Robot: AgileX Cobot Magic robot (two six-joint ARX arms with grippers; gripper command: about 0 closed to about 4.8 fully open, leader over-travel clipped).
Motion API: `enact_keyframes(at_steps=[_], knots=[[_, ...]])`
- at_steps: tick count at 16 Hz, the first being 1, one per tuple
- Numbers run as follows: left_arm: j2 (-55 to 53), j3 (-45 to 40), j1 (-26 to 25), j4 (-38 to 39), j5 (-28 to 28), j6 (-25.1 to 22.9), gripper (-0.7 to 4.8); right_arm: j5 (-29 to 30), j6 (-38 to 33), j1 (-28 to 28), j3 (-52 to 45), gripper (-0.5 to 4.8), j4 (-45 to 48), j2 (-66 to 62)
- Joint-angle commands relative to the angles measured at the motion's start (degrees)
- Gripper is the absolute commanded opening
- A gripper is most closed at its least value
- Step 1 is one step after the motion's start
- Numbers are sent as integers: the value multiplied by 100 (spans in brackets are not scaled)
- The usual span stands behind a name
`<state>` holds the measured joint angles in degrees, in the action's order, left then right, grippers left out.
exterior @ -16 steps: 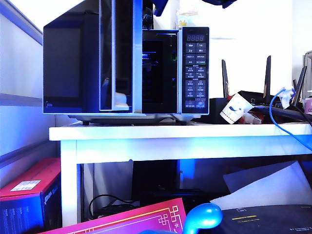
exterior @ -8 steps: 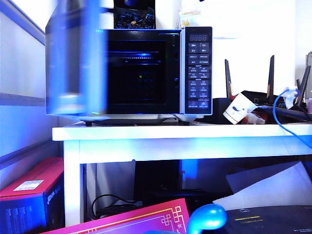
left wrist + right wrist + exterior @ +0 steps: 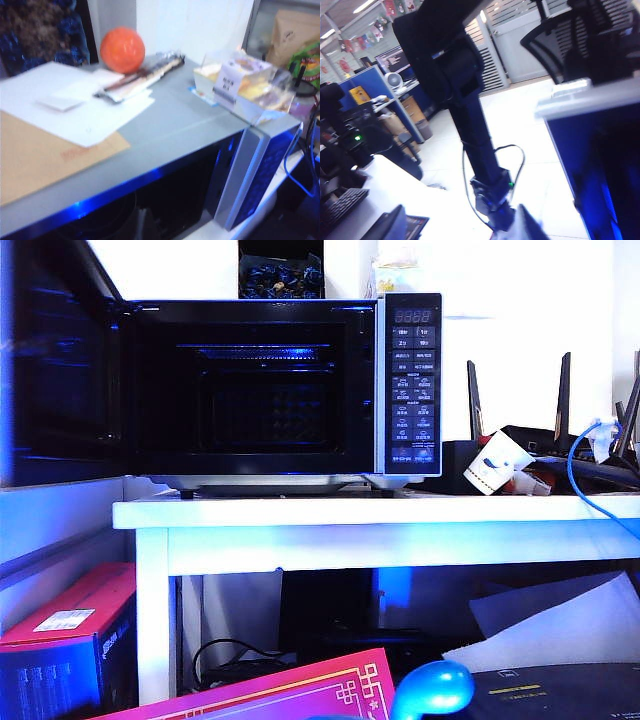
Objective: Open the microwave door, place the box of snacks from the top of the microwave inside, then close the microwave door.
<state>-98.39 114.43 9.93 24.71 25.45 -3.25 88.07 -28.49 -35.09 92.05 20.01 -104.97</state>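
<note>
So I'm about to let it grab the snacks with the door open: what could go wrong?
The box of snacks sits at the microwave top's corner edge; a nudge could tip it off. The orange ball and loose papers nearby could get swept. The microwave door juts outward, inviting an arm collision.

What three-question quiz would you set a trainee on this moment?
1. True or false: the microwave door is closed.
2. Where is the box of snacks? A: inside the microwave; B: on top of it; C: on the table.
3. Which grippers show in any view, and how do their fingers stand?

Key
1. False: it stands wide open, at the left.
2. B.
3. Both: the right gripper, at the edge of its wrist view, fingers apart and holding nothing. The left gripper is at the edge of its own wrist view, fingers shut.
</note>
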Motion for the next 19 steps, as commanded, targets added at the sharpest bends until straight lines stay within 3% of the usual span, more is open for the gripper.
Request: enact_keyframes(at_steps=[1,3,4,5,7,9,12,13,14,15,16,18,19], knots=[[15,35,2,402,63,-503,-6,-321,-68,498,39,237,177,44],[15,35,0,745,76,-656,-6,-990,-66,868,39,238,546,74],[20,35,2,780,144,-686,-6,-2096,-59,1110,39,237,859,146],[26,37,2,732,201,-684,-6,-2752,-15,1217,39,238,1062,192],[35,39,0,673,199,-684,-6,-2900,-4,1338,39,241,1744,201],[35,39,0,592,199,-684,-6,-3648,-479,1419,35,241,1779,208],[44,39,0,520,199,-684,-6,-3947,-505,1464,33,241,1958,227],[44,39,0,516,199,-684,-6,-4509,-391,1469,33,243,1915,260],[44,39,0,509,199,-684,-6,-4968,61,1467,33,243,1818,306],[44,39,0,494,199,-684,-6,-5421,531,1453,33,276,1663,367],[55,39,0,492,201,-684,-6,-5845,1084,1408,35,359,1482,422],[63,39,0,479,199,-684,-6,-7444,2376,1331,35,377,785,546],[63,39,0,479,199,-684,-6,-8133,2769,1272,35,428,595,546]])
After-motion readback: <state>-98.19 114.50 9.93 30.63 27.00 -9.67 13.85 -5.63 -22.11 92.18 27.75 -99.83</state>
